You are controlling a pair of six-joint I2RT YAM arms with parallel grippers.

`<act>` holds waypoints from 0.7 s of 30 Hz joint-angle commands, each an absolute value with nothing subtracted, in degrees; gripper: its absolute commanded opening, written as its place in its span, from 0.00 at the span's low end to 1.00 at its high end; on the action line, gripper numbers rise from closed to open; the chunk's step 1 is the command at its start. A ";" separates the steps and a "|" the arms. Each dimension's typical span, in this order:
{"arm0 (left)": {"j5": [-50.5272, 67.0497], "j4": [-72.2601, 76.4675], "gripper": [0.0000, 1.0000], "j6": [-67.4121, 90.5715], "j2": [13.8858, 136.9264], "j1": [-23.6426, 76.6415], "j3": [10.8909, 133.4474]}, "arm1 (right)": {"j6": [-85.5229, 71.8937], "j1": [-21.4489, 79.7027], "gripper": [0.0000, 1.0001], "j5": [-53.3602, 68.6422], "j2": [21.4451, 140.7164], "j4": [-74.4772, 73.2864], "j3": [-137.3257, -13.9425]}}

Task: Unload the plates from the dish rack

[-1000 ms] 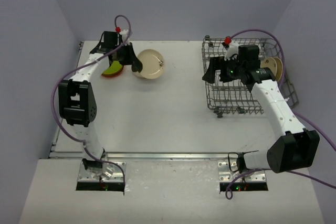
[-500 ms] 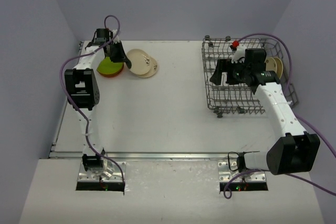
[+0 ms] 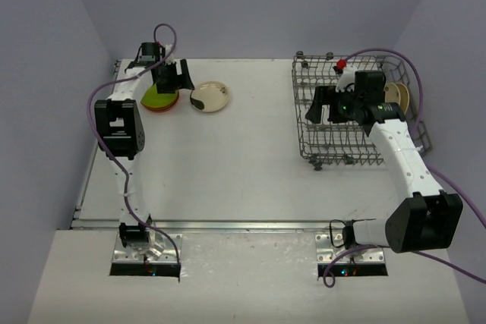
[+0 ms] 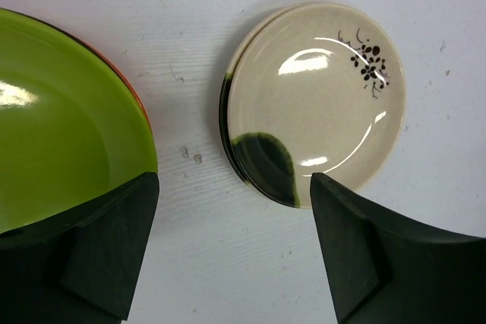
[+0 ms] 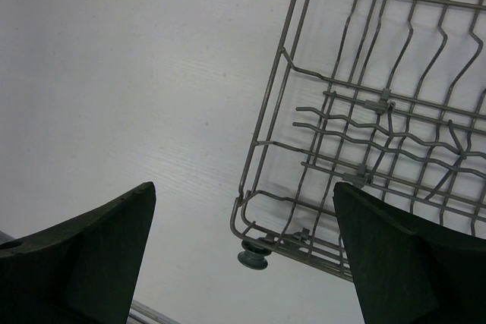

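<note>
Beige plates (image 4: 315, 100) lie flat in a small stack on the white table, seen in the top view as a beige stack (image 3: 210, 96). A lime green plate (image 4: 61, 119) rests on an orange plate (image 4: 141, 104) to their left, at the back left corner. My left gripper (image 4: 235, 252) hovers open above the bare gap between the two stacks, holding nothing. The dish rack (image 3: 345, 115) stands at the right, with two beige plates (image 3: 399, 98) upright at its far right end. My right gripper (image 5: 243, 256) hangs open over the rack's (image 5: 364, 104) left edge, empty.
A round knob (image 5: 253, 256) marks the rack's near corner. The left arm (image 3: 120, 123) reaches along the table's left edge to the back corner. Purple walls close in the back and both sides. A metal rail (image 3: 228, 225) runs along the near edge.
The left gripper has opened and let go of a beige plate, which went from tilted to lying flat on the beige stack. The right arm has shifted only slightly over the rack.
</note>
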State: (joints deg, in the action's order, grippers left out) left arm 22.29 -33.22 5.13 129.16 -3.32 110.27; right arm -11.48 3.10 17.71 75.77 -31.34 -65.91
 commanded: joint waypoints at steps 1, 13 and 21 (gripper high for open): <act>13.78 -30.74 0.95 -0.17 119.63 0.53 107.33 | -8.70 2.43 0.99 11.76 75.13 -30.28 -67.57; -17.23 -8.53 1.00 -17.04 86.89 24.38 74.68 | 2.10 -11.99 0.98 0.27 86.04 -30.41 -77.96; -25.31 -3.47 1.00 -21.35 83.50 33.56 67.63 | 10.80 -18.43 0.81 1.41 97.36 -30.23 -89.32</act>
